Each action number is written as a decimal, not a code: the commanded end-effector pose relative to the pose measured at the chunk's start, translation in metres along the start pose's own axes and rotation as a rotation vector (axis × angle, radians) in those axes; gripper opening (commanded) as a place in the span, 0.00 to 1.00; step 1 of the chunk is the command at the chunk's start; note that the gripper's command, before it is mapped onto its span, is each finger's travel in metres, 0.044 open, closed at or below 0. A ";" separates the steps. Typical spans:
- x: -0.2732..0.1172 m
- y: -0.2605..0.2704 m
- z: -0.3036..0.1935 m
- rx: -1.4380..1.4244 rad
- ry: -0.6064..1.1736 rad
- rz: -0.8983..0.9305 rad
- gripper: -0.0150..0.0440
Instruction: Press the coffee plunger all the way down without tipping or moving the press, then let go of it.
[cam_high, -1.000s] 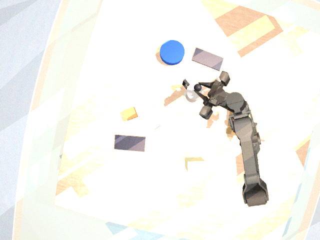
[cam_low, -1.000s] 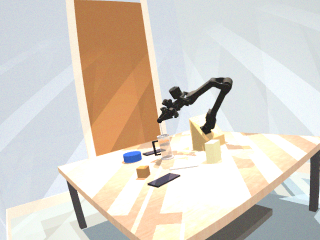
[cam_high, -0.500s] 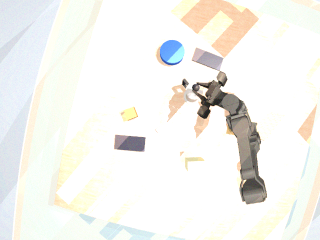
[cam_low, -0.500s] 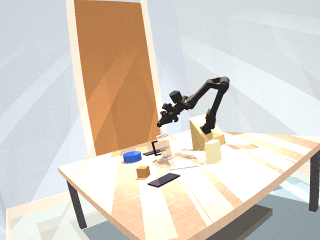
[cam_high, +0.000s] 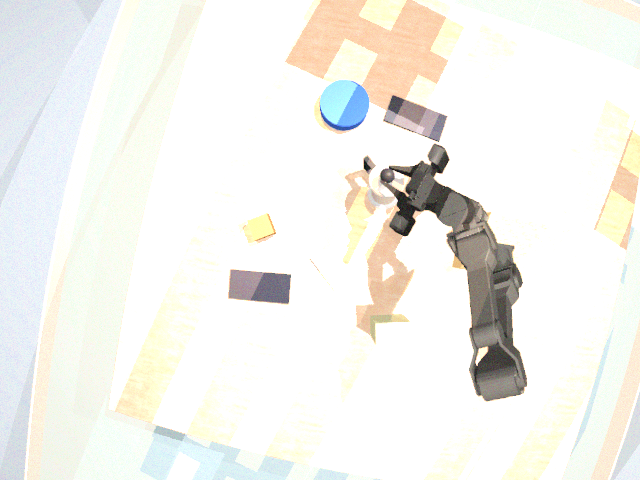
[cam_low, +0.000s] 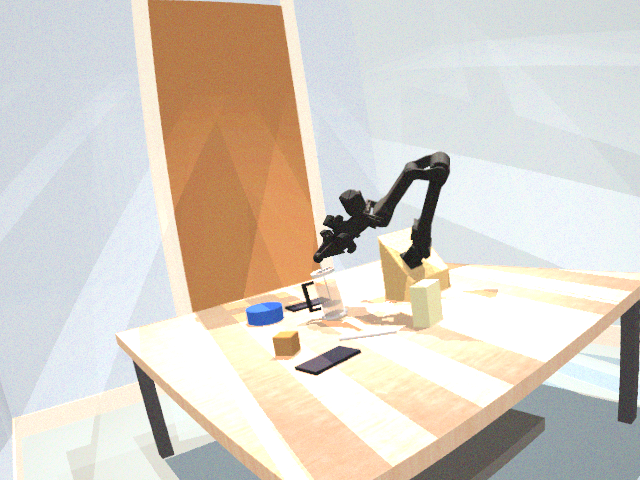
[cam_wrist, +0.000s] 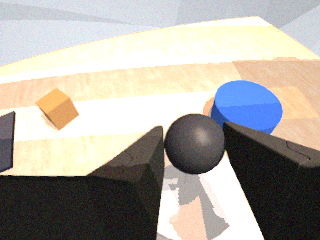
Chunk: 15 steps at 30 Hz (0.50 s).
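Observation:
The coffee press (cam_high: 381, 199) (cam_low: 331, 299) stands upright on the table, a clear glass cylinder with a black handle (cam_high: 368, 164) (cam_low: 308, 297) on its side. Its plunger knob (cam_high: 386, 175) (cam_wrist: 194, 144) is a black ball, a short way above the lid (cam_low: 322, 271). My gripper (cam_high: 387, 176) (cam_low: 318, 256) (cam_wrist: 193, 132) is shut on the knob, one finger on each side, and reaches down at a slant. In the wrist view the glass shows faintly below the knob. The plunger's lower part is hard to make out through the glass.
A blue disc (cam_high: 344, 104) (cam_low: 264, 314) (cam_wrist: 242, 102) and a dark slab (cam_high: 416, 117) lie near the press. An orange cube (cam_high: 260, 227) (cam_low: 285, 344) (cam_wrist: 57, 107), another dark slab (cam_high: 259, 286) (cam_low: 328, 360), a white rod (cam_low: 368, 335) and a pale upright block (cam_low: 425, 303) are farther off.

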<state>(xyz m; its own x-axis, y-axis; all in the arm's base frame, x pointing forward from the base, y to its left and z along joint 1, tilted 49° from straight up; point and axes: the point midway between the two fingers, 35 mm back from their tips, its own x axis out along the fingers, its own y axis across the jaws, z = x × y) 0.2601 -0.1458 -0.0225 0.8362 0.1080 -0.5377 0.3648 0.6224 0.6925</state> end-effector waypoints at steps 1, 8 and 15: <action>0.006 0.001 -0.014 0.025 0.031 -0.001 0.47; 0.008 0.000 -0.011 0.024 0.031 0.000 0.47; 0.009 0.000 -0.010 0.024 0.031 0.000 0.47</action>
<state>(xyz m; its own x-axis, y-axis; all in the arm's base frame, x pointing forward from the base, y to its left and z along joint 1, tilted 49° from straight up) 0.2628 -0.1400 -0.0303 0.8283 0.1194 -0.5474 0.3719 0.6136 0.6966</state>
